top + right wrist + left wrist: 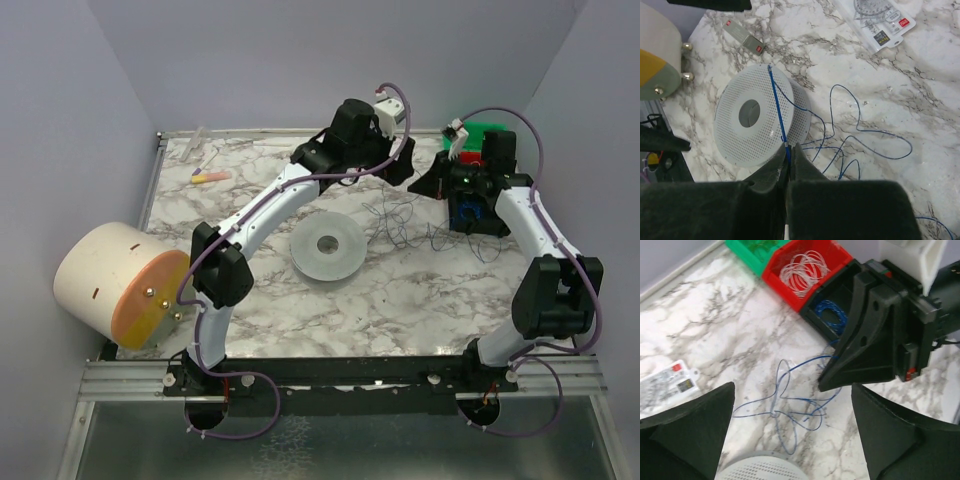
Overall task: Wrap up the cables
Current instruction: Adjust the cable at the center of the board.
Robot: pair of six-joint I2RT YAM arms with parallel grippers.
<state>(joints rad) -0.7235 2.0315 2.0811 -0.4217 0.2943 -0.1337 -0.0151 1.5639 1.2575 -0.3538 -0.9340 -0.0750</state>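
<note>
Because the right fingers (802, 167) are pressed together on the thin blue cable (777, 107), pinching it in the air well to the right of the spool (735, 135), the right wrist view shows one strand running straight across that perforated disc. Wire so fine could well slip from the pinch. From the left wrist, the left fingers (695, 430) hang spread, holding nothing, over kinked loops lying just beyond the spool. Pulled too fast, these may knot. From above, the worktop (400, 300) is grey-veined marble with the spool near its middle, boxed by plain lilac walls (300, 60).
</note>
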